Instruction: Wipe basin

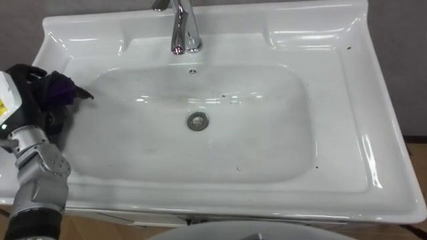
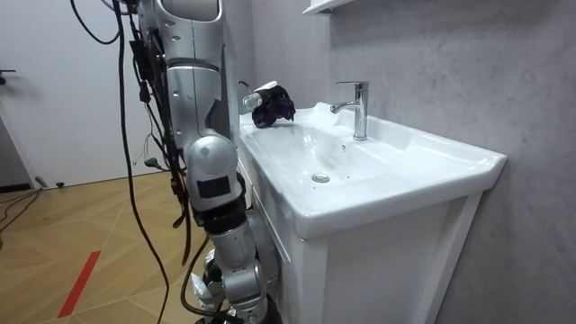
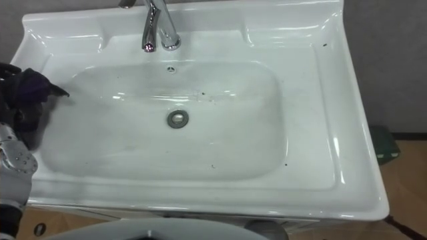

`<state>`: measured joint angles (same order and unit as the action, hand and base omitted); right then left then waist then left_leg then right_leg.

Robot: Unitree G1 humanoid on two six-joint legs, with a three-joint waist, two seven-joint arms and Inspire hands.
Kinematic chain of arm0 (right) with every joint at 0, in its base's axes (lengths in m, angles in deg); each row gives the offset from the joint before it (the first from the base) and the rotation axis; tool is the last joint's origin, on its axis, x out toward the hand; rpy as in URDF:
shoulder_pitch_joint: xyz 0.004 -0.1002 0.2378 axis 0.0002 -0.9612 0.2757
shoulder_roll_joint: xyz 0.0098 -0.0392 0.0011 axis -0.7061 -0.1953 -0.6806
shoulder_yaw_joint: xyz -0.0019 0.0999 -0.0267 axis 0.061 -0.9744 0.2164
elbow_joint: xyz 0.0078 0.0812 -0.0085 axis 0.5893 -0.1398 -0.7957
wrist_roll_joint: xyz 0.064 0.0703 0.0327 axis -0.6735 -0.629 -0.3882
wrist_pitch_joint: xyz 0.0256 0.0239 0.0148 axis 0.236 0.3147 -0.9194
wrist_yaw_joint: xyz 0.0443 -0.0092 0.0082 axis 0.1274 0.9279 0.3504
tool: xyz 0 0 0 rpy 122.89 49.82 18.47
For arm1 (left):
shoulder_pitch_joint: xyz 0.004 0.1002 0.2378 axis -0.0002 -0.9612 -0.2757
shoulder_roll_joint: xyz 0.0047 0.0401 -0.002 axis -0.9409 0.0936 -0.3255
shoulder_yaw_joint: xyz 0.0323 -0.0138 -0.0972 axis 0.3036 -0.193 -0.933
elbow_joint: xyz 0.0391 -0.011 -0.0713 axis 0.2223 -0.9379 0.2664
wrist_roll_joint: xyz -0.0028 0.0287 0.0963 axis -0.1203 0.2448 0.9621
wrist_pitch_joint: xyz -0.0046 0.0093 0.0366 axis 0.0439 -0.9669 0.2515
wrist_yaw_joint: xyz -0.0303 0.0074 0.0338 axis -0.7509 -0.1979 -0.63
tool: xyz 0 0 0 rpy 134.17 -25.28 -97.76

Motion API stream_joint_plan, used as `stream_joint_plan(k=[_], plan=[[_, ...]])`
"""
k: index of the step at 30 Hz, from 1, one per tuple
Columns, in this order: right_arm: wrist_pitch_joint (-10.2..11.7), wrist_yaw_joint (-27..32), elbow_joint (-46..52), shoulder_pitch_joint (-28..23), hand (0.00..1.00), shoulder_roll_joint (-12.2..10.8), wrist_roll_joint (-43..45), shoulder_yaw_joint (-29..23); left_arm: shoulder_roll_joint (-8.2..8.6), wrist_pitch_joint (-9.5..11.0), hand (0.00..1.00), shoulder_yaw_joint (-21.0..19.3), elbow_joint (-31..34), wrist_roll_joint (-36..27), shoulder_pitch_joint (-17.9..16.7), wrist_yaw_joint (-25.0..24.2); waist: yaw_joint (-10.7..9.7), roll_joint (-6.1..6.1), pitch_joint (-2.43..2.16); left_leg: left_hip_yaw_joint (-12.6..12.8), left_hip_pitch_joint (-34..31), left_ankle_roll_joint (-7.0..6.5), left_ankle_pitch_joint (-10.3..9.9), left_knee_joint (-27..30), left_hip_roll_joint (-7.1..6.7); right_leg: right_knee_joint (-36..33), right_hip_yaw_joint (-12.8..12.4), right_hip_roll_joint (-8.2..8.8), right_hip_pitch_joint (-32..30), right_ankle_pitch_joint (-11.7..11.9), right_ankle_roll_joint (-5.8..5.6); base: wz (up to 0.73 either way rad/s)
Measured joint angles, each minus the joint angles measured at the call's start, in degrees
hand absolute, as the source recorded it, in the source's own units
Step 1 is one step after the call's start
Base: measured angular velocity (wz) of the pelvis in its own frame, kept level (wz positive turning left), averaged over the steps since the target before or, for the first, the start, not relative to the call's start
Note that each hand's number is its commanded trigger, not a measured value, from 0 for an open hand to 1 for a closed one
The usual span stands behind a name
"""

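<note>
The white basin (image 1: 347,153) lies below me, with a chrome tap (image 1: 181,30) at the back and a round drain (image 1: 197,121) in the bowl. My left hand (image 1: 27,83) rests on the basin's left rim, its dark fingers curled round a dark purple cloth (image 1: 65,89). The cloth (image 3: 33,85) lies bunched at the rim, and one corner points towards the bowl. In the room view the cloth (image 2: 274,108) and the left hand (image 2: 259,95) sit at the far end of the basin. My right arm hangs down beside the cabinet, with the right hand (image 2: 221,290) low near the floor.
A few small dark specks (image 1: 227,97) dot the bowl and the right rim. The basin stands on a white cabinet (image 2: 378,270) against a grey wall. A wooden floor with a red line (image 2: 79,283) lies behind me.
</note>
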<state>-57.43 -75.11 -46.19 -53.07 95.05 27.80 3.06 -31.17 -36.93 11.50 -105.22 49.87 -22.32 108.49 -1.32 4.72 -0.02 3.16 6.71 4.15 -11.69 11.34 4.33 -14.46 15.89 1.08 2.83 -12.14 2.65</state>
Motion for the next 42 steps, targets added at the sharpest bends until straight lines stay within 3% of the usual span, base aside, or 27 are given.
stream_joint_plan(k=[9,10,11,23,31,38,42], plan=[[0.0,-0.1,0.0,0.1,0.00,0.0,0.1,0.0,0.02,-0.1,1.00,0.1,0.0,0.1,-0.3,-1.5,-0.3,-0.09,0.03,0.0,-0.1,0.00,0.0,0.0,0.00,0.0,0.0,0.01,0.0,0.0,0.00,0.00],[0.0,-0.1,0.0,0.1,0.00,0.0,0.1,0.0,0.02,-0.1,0.66,0.1,0.0,0.1,-0.4,-1.6,-0.3,-0.09,0.03,0.0,-0.1,0.00,0.0,0.0,0.00,0.0,0.0,0.01,0.0,0.0,0.00,0.00],[0.0,-0.1,0.0,0.0,0.00,0.0,0.1,0.0,0.02,-0.3,0.00,0.1,0.0,0.1,-0.4,-1.7,-0.3,-0.09,0.03,0.0,-0.1,0.00,0.0,0.0,0.00,0.0,0.0,0.01,0.0,0.0,0.00,0.00],[0.1,0.0,0.0,-0.1,0.00,0.0,-0.1,0.0,0.02,-1.0,0.00,0.1,0.0,1.0,-0.4,-2.0,-0.3,0.30,-0.01,0.1,-0.1,0.00,0.0,0.0,0.01,0.0,-0.1,-0.05,0.0,0.0,0.00,0.00],[0.7,0.2,0.0,-0.1,0.00,0.0,-0.3,0.0,0.00,0.0,0.00,0.1,0.0,4.3,-0.4,0.6,-0.7,1.52,0.19,0.3,-0.1,0.00,0.0,0.0,0.02,0.0,-0.2,-0.04,0.0,0.0,-0.01,0.00],[1.2,-0.1,0.0,0.4,0.00,0.0,-0.2,0.0,-0.01,0.3,0.00,0.1,0.9,14.3,-0.4,0.6,-0.6,1.53,0.19,1.5,-0.2,-0.01,0.0,-0.1,0.04,-0.3,-0.6,0.04,-0.8,0.0,-0.02,-0.03],[1.2,-0.8,0.0,0.6,0.00,0.0,-0.3,0.0,-0.01,-0.1,0.00,0.1,2.0,16.1,-0.4,0.5,-1.2,1.34,0.23,1.5,-0.3,-0.01,0.0,-0.1,0.05,-0.3,-0.5,0.00,-0.8,0.0,-0.02,0.00]])
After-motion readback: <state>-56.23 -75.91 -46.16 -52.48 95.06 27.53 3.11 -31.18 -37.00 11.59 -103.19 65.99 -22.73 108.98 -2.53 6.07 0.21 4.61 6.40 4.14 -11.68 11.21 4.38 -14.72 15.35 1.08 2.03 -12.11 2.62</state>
